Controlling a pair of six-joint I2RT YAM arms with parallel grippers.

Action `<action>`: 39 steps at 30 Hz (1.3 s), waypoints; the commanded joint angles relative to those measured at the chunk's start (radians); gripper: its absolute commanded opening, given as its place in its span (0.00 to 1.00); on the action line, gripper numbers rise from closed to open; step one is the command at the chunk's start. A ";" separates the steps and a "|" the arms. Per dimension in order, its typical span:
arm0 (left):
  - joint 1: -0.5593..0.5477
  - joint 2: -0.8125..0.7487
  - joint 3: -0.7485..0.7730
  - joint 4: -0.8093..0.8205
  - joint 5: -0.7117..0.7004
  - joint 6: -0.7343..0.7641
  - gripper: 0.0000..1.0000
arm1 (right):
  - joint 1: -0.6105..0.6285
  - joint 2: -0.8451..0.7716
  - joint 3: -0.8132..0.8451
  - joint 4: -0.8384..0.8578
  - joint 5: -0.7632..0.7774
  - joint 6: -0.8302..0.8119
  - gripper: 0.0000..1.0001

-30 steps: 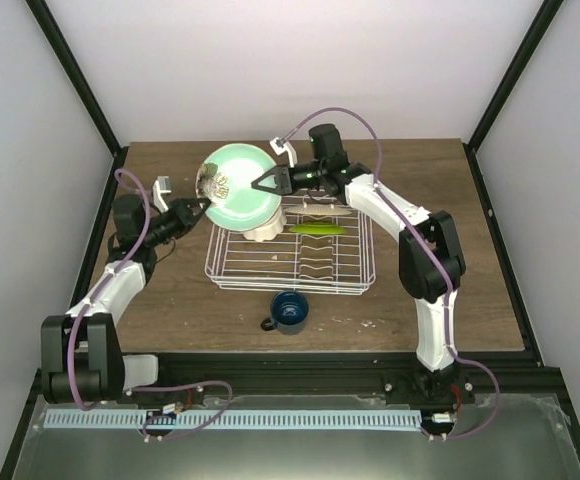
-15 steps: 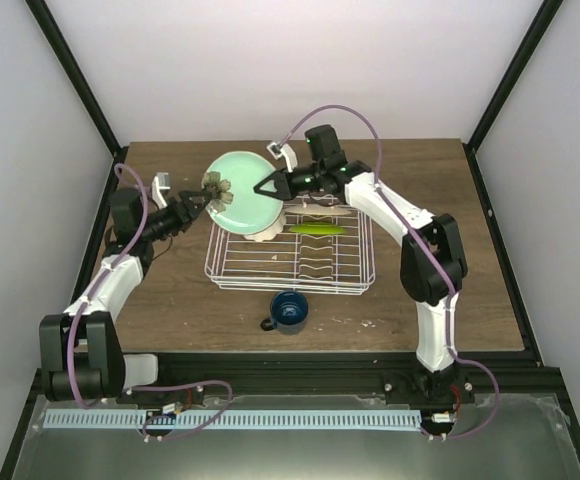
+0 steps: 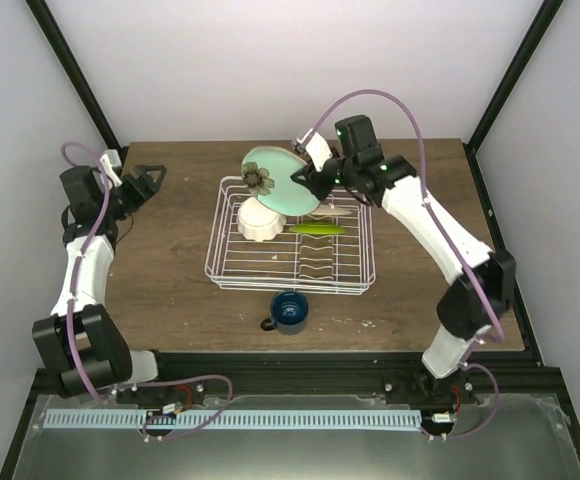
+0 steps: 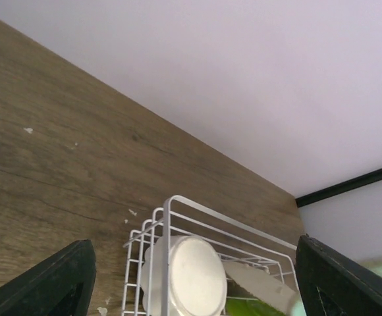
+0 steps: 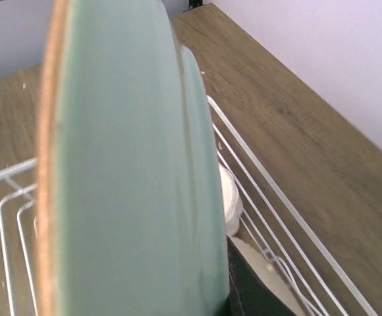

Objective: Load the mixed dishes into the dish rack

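Observation:
My right gripper (image 3: pixel 303 180) is shut on the rim of the pale mint-green plate (image 3: pixel 275 180), which hangs tilted on edge above the back of the white wire dish rack (image 3: pixel 292 275). In the right wrist view the plate (image 5: pixel 132 164) fills the frame, with one dark finger (image 5: pixel 250 293) against its edge. A cream scalloped bowl (image 3: pixel 258 220), a lime-green dish (image 3: pixel 317 229) and a flat cream plate (image 3: pixel 335 212) sit in the rack. The dark blue mug (image 3: pixel 290 311) stands on the table in front of it. My left gripper (image 3: pixel 151 177) is open and holds nothing, well left of the rack.
The left wrist view looks across bare wood at the rack's corner (image 4: pixel 168 205), with the bowl (image 4: pixel 191 276) behind the wires. Black frame posts and pale walls close in the table at the back and sides.
My left gripper let go of the mint-green plate, opened and drew back to the far left. The right gripper carried the plate rightward, over the rack's back.

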 commanded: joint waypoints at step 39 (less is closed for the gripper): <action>0.012 0.099 0.015 -0.054 -0.005 0.062 0.83 | 0.244 -0.449 -0.645 0.124 0.667 -0.605 0.08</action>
